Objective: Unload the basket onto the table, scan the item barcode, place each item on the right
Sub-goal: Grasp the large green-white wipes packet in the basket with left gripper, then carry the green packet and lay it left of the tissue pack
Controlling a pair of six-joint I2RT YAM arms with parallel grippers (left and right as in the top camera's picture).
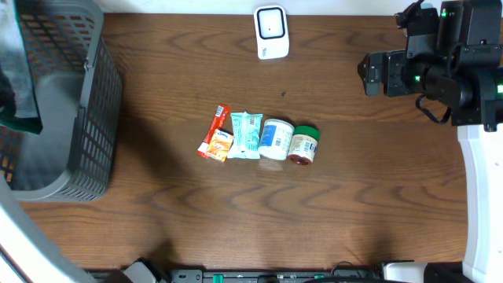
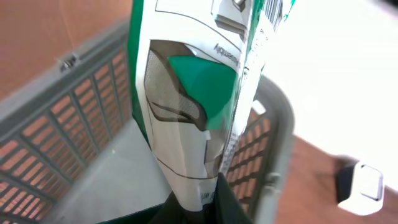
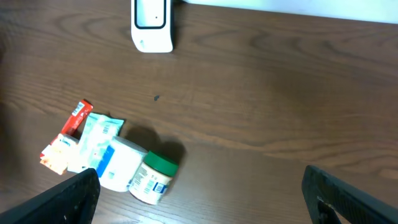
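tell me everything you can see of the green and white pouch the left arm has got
The pouch is a flat, glossy, plastic-looking packet, white with green panels, a grey drawing and small print. Barcode stripes show at its far end, partly cut off by the frame. It sticks out lengthwise from the left gripper, which is shut on its narrow near end; nothing else is seen touching it. It is held over the grey slatted basket and looks slightly creased along its length.
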